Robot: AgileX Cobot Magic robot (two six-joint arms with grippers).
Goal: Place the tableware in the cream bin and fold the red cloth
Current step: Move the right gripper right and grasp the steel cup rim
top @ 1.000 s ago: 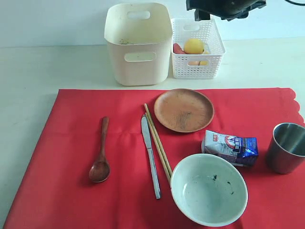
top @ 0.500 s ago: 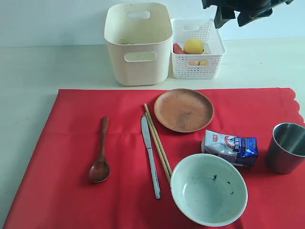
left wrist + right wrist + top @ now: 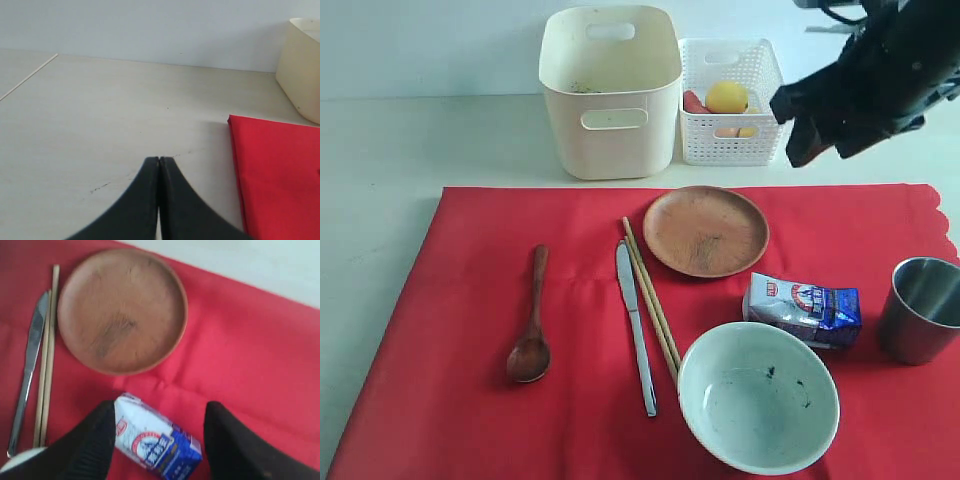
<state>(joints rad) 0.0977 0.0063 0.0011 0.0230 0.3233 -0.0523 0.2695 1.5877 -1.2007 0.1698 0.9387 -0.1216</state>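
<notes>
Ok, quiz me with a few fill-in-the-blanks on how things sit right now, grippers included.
1. The left gripper is ____, over the table beside the red cloth.
2. The right gripper is open, its fingers either side of the ____ below it.
3. The orange sits in the white ____.
4. The steel cup stands ____ on the red cloth.
Missing words: shut; milk carton; basket; upright.

A pale cream counter [image 3: 410, 140] runs back to a plain, light grey-white wall [image 3: 430, 45] along its far edge. Soft, even light falls across it; faint dark scuffs [image 3: 100, 187] mark its matte surface.
</notes>
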